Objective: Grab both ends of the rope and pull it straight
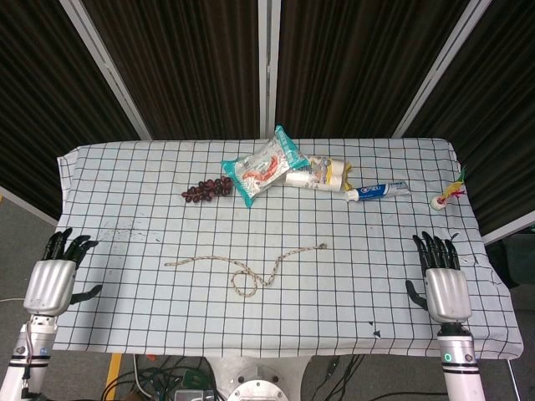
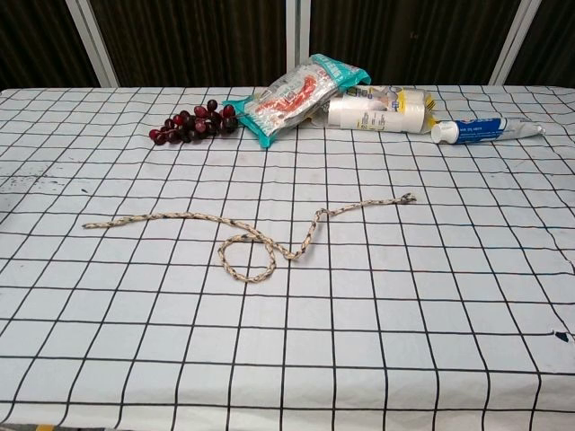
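Note:
A thin beige rope (image 1: 245, 269) lies loose on the checked tablecloth, with a small loop near its middle (image 2: 247, 258). One end points left (image 2: 87, 224) and the other right (image 2: 411, 198). My left hand (image 1: 57, 273) hovers at the table's left edge, fingers spread, holding nothing, well left of the rope. My right hand (image 1: 440, 275) is near the right front corner, fingers spread and empty, far right of the rope. Neither hand shows in the chest view.
At the back of the table (image 1: 125, 242) lie a bunch of dark grapes (image 1: 207, 190), a snack packet (image 1: 263, 166), a plastic-wrapped pack of white rolls, a toothpaste tube (image 1: 377, 191) and a small shuttlecock-like toy (image 1: 448, 195).

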{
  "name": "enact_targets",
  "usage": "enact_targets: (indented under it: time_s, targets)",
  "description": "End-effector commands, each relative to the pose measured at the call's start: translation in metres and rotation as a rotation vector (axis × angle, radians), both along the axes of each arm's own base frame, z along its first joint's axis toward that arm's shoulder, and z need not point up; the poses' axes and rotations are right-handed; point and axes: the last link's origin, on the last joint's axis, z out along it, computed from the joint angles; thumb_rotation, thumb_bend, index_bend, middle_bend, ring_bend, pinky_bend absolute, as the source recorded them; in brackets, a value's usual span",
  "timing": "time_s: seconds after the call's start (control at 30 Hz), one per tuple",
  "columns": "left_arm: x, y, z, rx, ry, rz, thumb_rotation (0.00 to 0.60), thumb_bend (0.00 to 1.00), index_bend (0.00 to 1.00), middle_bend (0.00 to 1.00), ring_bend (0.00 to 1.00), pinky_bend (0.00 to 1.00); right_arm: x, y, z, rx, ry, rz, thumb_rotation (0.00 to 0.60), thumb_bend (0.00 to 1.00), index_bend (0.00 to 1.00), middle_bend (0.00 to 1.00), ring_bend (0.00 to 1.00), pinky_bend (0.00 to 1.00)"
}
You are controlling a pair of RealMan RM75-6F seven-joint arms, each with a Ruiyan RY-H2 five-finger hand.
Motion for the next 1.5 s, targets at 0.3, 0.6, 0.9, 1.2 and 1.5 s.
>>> enact_targets:
  time_s: [0.3,0.6,0.9,1.2,1.5]
  targets:
    - [0.000,0.002,-0.009,-0.016,-0.063,-0.012,0.600,0.03,0.23,0.16,0.00,0.07,-0.007,0.005,0.012,-0.020,-0.019,-0.040,0.600,0.25,0.00,0.02,0.00,0.00]
    - [0.047,0.036,-0.052,-0.150,-0.087,-0.044,0.600,0.04,0.23,0.13,0.00,0.08,0.010,-0.003,0.014,0.024,0.011,0.012,0.600,0.23,0.00,0.00,0.00,0.00]
    - [0.095,0.074,-0.126,-0.282,-0.078,-0.047,0.600,0.05,0.29,0.13,0.00,0.08,0.022,-0.030,0.011,0.034,-0.003,0.024,0.600,0.23,0.03,0.00,0.00,0.00]
    - [0.092,0.088,-0.153,-0.278,-0.087,-0.001,0.600,0.09,0.36,0.15,0.00,0.08,0.033,-0.047,-0.013,0.098,-0.069,0.061,0.600,0.26,0.09,0.00,0.00,0.00]
    - [0.086,0.091,-0.156,-0.272,-0.050,0.052,0.600,0.18,0.42,0.18,0.00,0.10,0.035,-0.051,-0.018,0.104,-0.076,0.059,0.600,0.26,0.10,0.00,0.00,0.00]
